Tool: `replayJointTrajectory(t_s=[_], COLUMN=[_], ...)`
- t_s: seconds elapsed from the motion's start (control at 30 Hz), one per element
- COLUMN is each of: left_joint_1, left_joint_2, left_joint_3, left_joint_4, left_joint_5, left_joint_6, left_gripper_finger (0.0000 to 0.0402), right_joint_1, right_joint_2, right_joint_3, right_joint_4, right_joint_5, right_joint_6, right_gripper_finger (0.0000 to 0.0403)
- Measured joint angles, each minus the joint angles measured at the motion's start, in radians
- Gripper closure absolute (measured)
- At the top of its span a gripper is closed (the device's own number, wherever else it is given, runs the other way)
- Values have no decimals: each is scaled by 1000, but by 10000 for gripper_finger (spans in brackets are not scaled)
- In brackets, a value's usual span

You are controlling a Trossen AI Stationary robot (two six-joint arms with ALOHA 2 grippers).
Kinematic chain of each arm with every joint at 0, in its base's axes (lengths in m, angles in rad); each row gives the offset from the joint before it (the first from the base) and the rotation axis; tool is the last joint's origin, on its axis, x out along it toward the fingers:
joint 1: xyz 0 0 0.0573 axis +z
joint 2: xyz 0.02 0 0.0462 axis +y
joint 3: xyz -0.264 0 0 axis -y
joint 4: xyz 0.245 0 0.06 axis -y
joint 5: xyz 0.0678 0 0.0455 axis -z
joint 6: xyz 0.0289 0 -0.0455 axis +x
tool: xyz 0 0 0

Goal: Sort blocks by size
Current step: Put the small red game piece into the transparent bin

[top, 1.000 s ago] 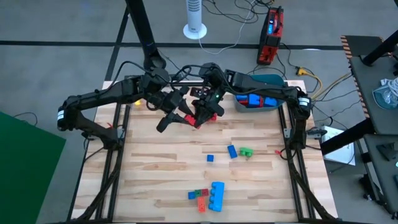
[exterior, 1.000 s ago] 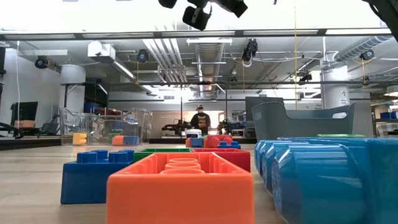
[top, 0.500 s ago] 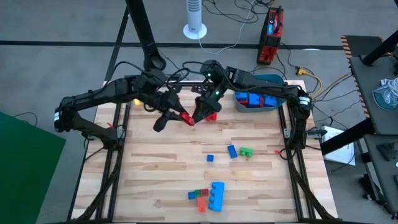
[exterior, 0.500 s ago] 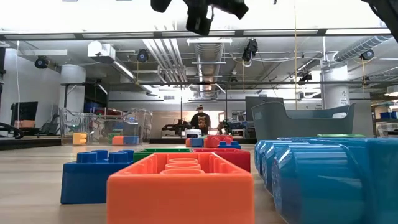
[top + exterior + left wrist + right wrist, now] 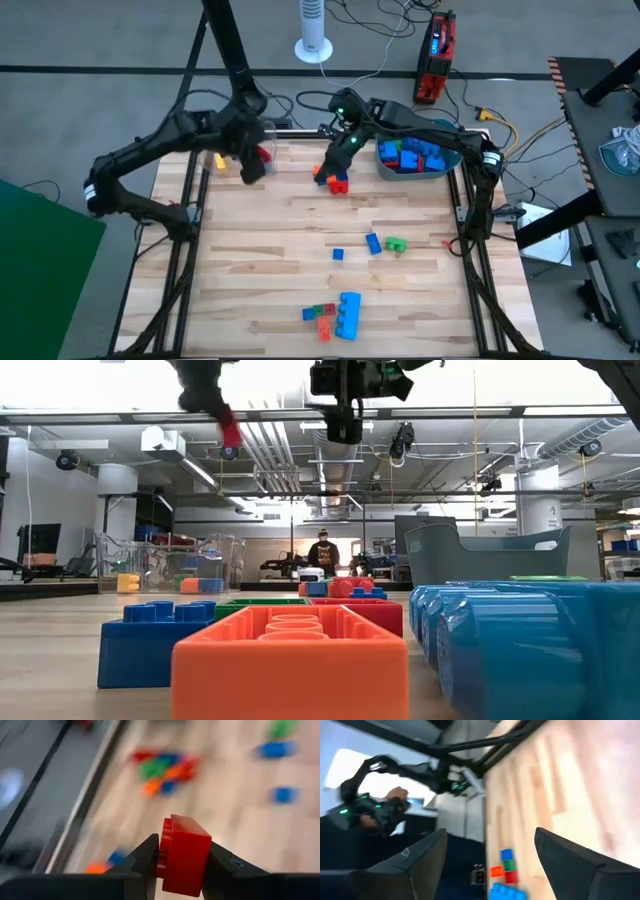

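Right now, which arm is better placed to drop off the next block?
The left arm, probably. Its claw is already shut on a red block and is up near the table's far left. The right claw is open and empty, hovering by loose blocks near the teal tub.

We saw a red block (image 5: 183,855) clamped between the left gripper's (image 5: 181,862) fingers, held above the table's far left part, its studded face turned sideways. A small pile of red, orange and blue blocks (image 5: 334,179) lay on the far middle of the table, under the right arm. Several blue and red blocks (image 5: 412,157) sat in the tub at the far right. Mid-table lay a tiny blue block (image 5: 339,254), a blue block (image 5: 373,243) and a green block (image 5: 396,243) close together. Near the front edge, a chunky light-blue block (image 5: 348,314) lay touching a cluster of small blue, green, red and orange blocks (image 5: 320,316).
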Motion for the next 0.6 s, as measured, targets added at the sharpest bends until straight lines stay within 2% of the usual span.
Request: replayJointTrajectory(t_s=[0.1, 0.2, 0.37, 0.47, 0.6], left_joint_1=[115, 260, 494, 577, 628], left_joint_2=[33, 86, 194, 240, 278], left_joint_3=[0, -1, -36, -68, -104], left_joint_4=[-91, -157, -173, -173, -173], left_joint_5=[-66, -63, -61, -28, -28], left_joint_6=[-56, -87, -116, -134, -159], left_gripper_finger=[313, 314, 314, 311, 288], right_joint_1=[-3, -3, 3, 9, 16], right_joint_2=[0, 0, 0, 0, 0], right_joint_3=[0, 0, 0, -1, -1], right_joint_4=[-16, -15, -14, -14, -14], right_joint_5=[72, 118, 146, 161, 163], right_joint_6=[-25, -29, -30, -31, -41], right_gripper_finger=[129, 142, 158, 163, 159])
